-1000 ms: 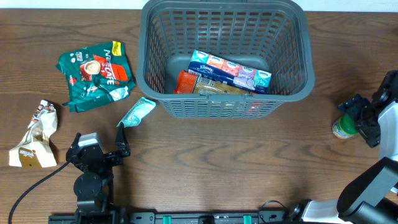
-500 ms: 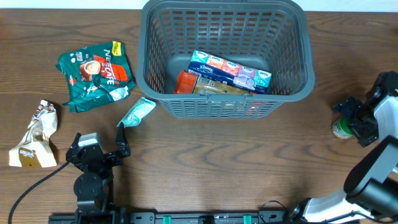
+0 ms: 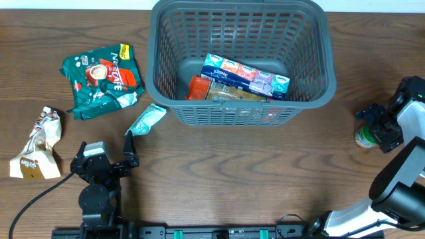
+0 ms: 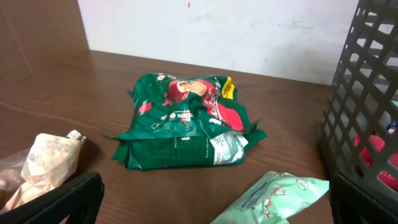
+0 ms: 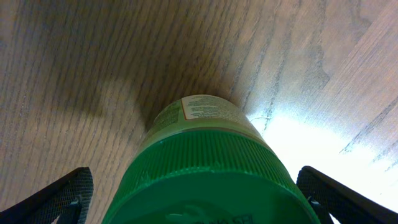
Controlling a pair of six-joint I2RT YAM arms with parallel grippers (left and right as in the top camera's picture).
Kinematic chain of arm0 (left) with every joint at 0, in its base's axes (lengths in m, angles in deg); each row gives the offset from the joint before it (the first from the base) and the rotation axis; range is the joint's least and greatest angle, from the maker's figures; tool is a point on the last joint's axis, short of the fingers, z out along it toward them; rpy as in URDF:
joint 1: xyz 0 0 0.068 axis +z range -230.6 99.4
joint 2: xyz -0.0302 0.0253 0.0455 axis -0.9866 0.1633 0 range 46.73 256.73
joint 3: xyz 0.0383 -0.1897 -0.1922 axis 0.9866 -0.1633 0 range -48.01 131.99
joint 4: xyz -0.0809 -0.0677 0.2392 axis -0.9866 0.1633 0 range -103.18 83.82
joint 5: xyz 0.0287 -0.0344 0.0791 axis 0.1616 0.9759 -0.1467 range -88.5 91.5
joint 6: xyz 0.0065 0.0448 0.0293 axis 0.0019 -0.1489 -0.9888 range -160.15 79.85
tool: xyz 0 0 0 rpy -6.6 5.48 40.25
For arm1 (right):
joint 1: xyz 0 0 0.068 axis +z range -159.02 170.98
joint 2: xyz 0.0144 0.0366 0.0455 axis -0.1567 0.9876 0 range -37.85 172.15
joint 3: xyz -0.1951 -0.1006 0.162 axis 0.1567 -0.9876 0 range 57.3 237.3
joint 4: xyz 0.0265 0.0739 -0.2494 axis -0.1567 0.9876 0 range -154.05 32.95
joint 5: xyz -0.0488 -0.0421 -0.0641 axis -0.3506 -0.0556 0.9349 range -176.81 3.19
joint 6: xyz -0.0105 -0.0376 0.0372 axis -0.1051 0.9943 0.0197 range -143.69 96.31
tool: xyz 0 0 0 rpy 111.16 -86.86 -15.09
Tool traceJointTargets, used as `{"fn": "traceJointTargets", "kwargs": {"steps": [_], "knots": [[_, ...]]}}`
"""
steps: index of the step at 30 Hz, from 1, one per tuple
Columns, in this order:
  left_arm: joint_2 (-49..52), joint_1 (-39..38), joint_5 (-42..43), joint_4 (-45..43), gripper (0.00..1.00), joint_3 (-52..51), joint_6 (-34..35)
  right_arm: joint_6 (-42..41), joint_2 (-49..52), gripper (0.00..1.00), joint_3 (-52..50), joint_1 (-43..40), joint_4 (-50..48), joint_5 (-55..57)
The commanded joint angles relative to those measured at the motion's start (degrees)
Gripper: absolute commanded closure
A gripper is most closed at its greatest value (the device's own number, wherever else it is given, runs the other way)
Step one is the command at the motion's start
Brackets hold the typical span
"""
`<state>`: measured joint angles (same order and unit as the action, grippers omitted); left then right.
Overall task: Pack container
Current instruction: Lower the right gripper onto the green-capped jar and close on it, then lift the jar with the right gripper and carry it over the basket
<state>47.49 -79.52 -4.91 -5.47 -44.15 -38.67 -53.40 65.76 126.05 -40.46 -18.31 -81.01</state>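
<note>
While the right jaws stand spread on either side of it, with no firm pinch to be seen, the jar (image 5: 199,165) sits upright on the wooden surface (image 3: 265,172) squarely between them. Its long axis is vertical. A ribbed green plastic lid faces the wrist camera, and a printed label wraps the smooth round body below. This arm is plainly the nearer one, and a straight squeeze across the lid looks like all the grasp needs.

Farther in, to that arm's left and well apart from the jar, stands the container (image 3: 232,114), a rigid dark grey basket with slotted lattice walls. A glossy tissue pack (image 3: 246,74) and an orange packet (image 3: 197,87) lie flat on its solid bottom.

Beyond it, just outside the left wall, lies a soft mint sachet (image 3: 146,119), then a crinkled green foil pouch (image 3: 103,76) and a crumpled beige bag (image 3: 38,146). The left jaws stay released and empty, raised well above the table near the sachet.
</note>
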Motion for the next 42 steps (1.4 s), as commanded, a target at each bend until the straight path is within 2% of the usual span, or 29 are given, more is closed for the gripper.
{"fn": "traceJointTargets", "kwargs": {"steps": [1, 8, 16, 24, 27, 31, 42], "knots": [[-0.04, 0.35, -0.68, 1.64, 0.01, -1.11, -0.13, -0.44, 0.46, 0.11, -0.07, -0.52, -0.44, 0.63], [-0.04, 0.35, -0.68, 1.64, 0.01, -1.11, -0.13, -0.44, 0.83, 0.04, -0.09, -1.62, -0.35, 1.66], [-0.04, 0.35, -0.68, 1.64, 0.01, -1.11, -0.13, -0.44, 2.56, 0.05, -0.09, -3.52, -0.28, -0.07], [-0.04, 0.35, -0.68, 1.64, 0.01, -1.11, -0.13, -0.42, 2.6, 0.32, -0.09, -3.45, -0.37, -0.09], [-0.04, 0.35, -0.68, 1.64, 0.01, -1.11, -0.11, -0.39, 2.6, 0.57, -0.09, -3.45, -0.31, -0.07], [-0.04, 0.35, -0.68, 1.64, 0.01, -1.11, -0.11, 0.68, 2.6, 0.99, -0.09, -3.45, -0.28, -0.07], [-0.04, 0.35, -0.68, 1.64, 0.01, -1.11, -0.11, 5.22, 0.63, 0.99, 3.32, -3.13, 2.21, -4.79]]}}
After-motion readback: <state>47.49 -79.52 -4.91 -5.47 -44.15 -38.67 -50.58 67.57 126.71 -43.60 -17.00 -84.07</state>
